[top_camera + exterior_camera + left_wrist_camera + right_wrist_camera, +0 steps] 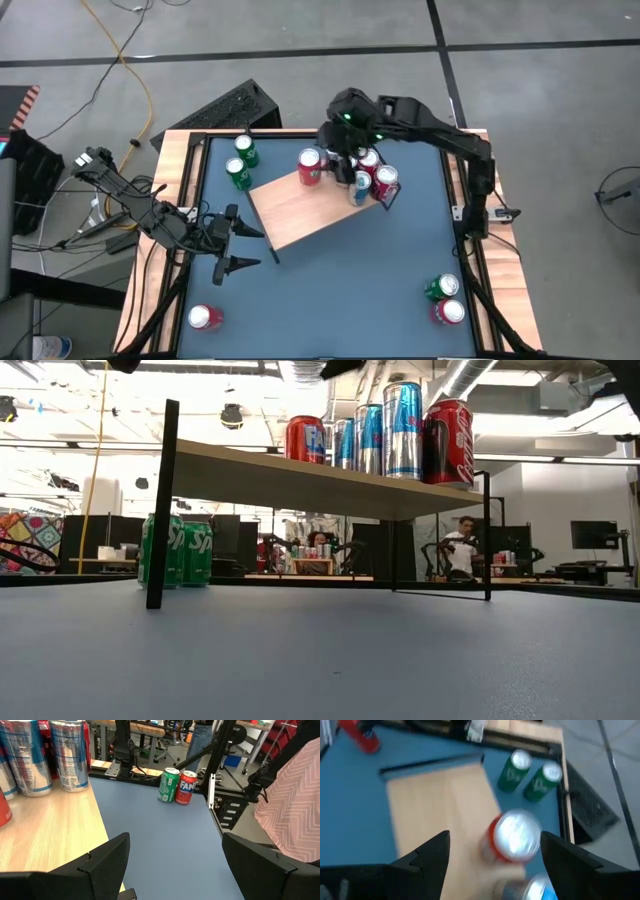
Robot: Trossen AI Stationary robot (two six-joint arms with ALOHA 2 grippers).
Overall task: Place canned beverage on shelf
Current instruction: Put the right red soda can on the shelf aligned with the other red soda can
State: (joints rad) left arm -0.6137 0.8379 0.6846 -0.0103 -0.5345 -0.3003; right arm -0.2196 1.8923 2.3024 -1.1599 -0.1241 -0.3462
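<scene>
I have the right gripper [348,168] up over the far end of the shelf [300,215], its fingers spread wide with nothing between them; through its own camera I look down on a red can [512,840] standing on the wood directly below, with the top of a blue can [532,887] just beside it. From above I count a red can near the shelf's far corner and a tight cluster of blue and red cans [372,180] under and beside that gripper, all on the shelf's far end. The low camera shows them upright in a row on the board: a red one [305,439], three blue-and-silver ones [402,428], and a darker red one [447,442]. My left gripper [232,240] waits well above the blue table [340,290] at the shelf's near corner, jaws open and empty, pointing along the table. Its camera shows the shelf edge, three blue cans on it, and a green and red pair [177,786] at the table's far edge. Two green cans [241,163] stand on the table beyond the shelf, and a single red can [205,318] sits near the front left corner.
</scene>
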